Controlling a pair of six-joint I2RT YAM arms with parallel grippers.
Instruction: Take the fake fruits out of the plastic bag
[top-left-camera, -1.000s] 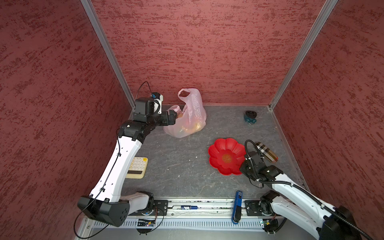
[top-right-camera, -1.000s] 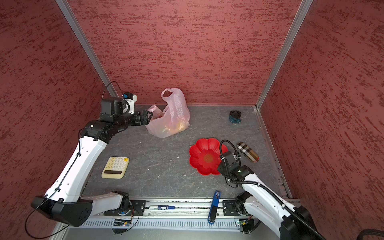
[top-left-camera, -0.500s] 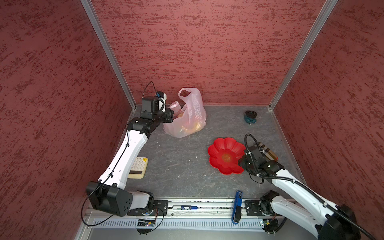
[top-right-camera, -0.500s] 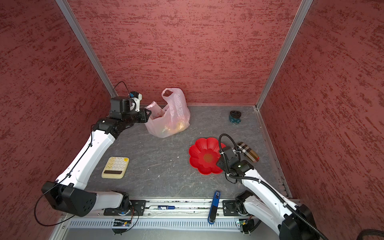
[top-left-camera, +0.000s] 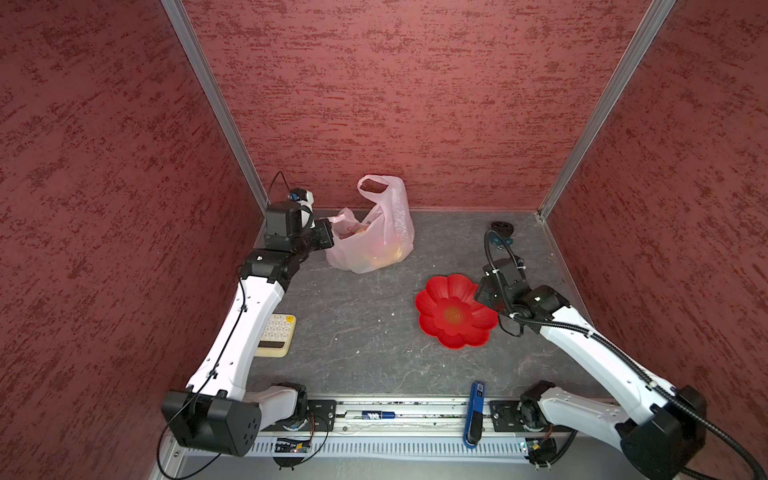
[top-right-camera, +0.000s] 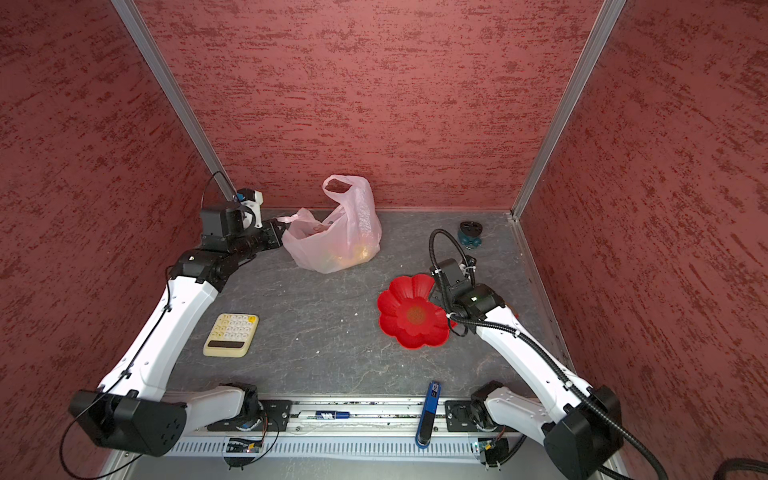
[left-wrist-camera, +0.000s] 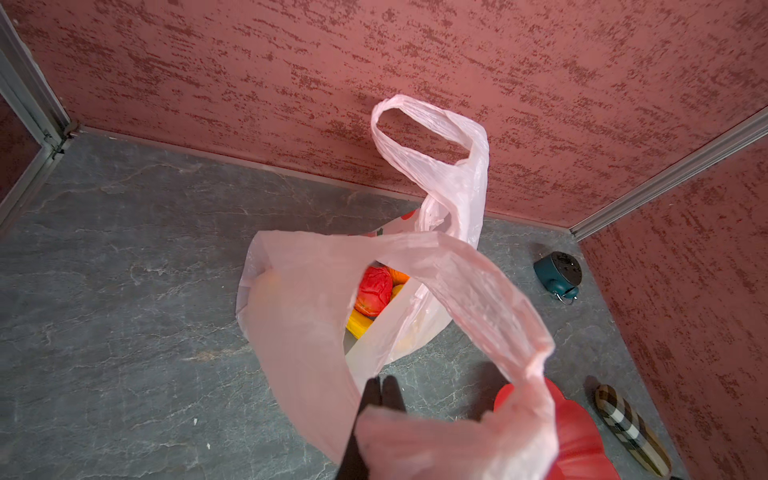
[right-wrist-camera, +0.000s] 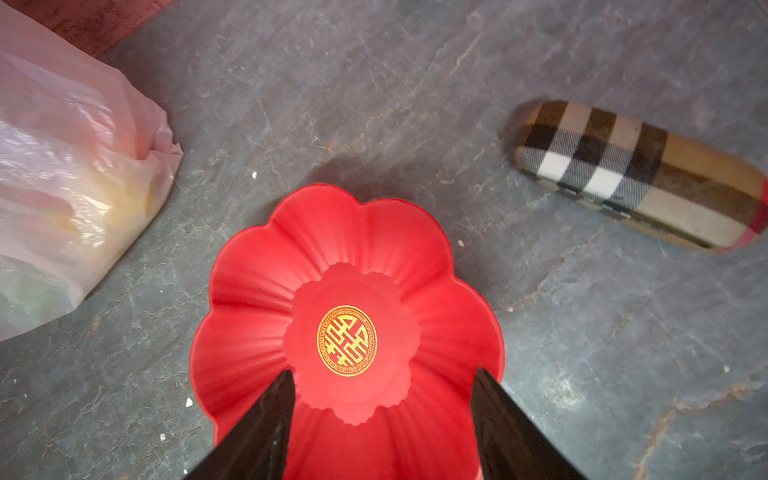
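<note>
The pale-pink plastic bag (top-left-camera: 374, 241) (top-right-camera: 336, 241) stands at the back of the floor, one loop handle up against the wall. My left gripper (top-left-camera: 328, 232) (left-wrist-camera: 382, 388) is shut on the bag's near handle, and the film drapes over its fingers. Through the bag's mouth I see fake fruits: a bumpy red one (left-wrist-camera: 374, 291), a yellow one (left-wrist-camera: 357, 324) and an orange one (left-wrist-camera: 397, 275); others are hidden. My right gripper (top-left-camera: 482, 291) (right-wrist-camera: 382, 374) hangs open over the right edge of the red flower dish (right-wrist-camera: 332, 224), holding nothing.
The red dish (top-left-camera: 455, 316) lies right of centre. A checked glasses case (right-wrist-camera: 640, 174) lies beyond it, a teal round object (top-left-camera: 501, 232) in the back right corner. A beige calculator (top-right-camera: 231, 334) lies front left, a blue tool (top-left-camera: 473, 411) on the front rail.
My left gripper has closed on the bag's near handle. My right gripper has opened and moved back along the dish's right side.
</note>
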